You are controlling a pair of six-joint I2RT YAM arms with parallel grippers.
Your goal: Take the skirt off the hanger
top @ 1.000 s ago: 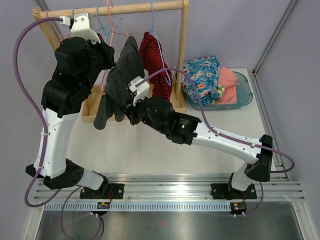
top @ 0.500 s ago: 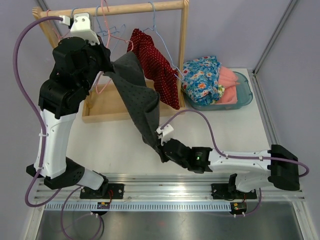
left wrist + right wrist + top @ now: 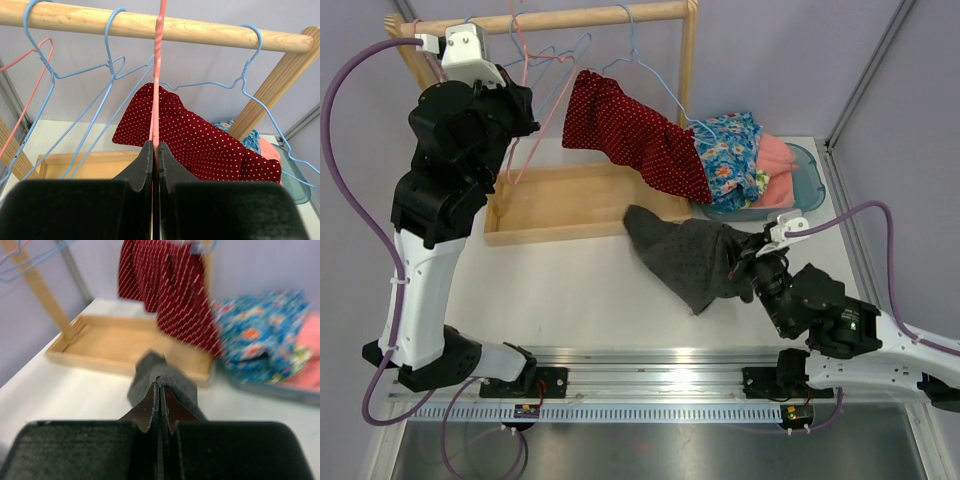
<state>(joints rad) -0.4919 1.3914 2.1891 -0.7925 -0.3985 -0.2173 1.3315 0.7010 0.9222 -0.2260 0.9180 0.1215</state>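
Observation:
The dark grey skirt point(image 3: 685, 255) is off the rack and trails left through the air from my right gripper point(image 3: 745, 268), above the white table at the centre right. In the right wrist view the gripper point(image 3: 159, 382) is shut on a fold of the skirt point(image 3: 150, 365). My left gripper point(image 3: 518, 112) is up at the rack, shut on the bare pink wire hanger point(image 3: 517, 45). In the left wrist view the jaws point(image 3: 155, 147) pinch the hanger's stem point(image 3: 157, 75) below the wooden rail point(image 3: 150, 22).
A red dotted garment point(image 3: 630, 135) swings on a blue hanger point(image 3: 240, 82) from the rail point(image 3: 570, 17). Empty blue hangers point(image 3: 107, 70) hang beside it. A wooden tray point(image 3: 555, 205) forms the rack's base. A teal basin point(image 3: 807, 195) with folded clothes stands at the back right.
My right gripper pulled the grey skirt off the pink hanger, first toward the front, then right over the table. The red garment swung right. The left gripper stayed at the rack.

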